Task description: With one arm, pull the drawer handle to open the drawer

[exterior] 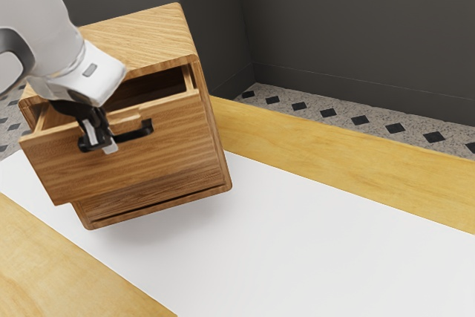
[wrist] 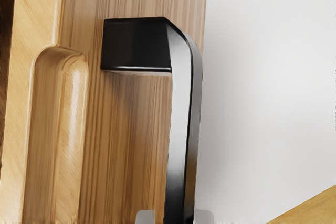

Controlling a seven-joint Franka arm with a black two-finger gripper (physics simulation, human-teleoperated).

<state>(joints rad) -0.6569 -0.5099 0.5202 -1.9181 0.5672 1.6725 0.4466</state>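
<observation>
On the white table (exterior: 312,243), one wooden cabinet (exterior: 148,35) has one drawer (exterior: 163,154) partly out; one gripper (exterior: 99,137) pinches its single black handle (exterior: 137,133) between both fingers.

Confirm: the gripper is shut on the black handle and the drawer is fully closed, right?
No. The gripper is shut on the black handle, but the drawer is partly pulled out of the cabinet, as the exterior view shows.

1. You see a wooden tabletop (exterior: 334,157) with a white strip (exterior: 312,250) across its middle.
2. You have a wooden cabinet (exterior: 141,31) standing on the white strip, at the exterior view's left.
</observation>
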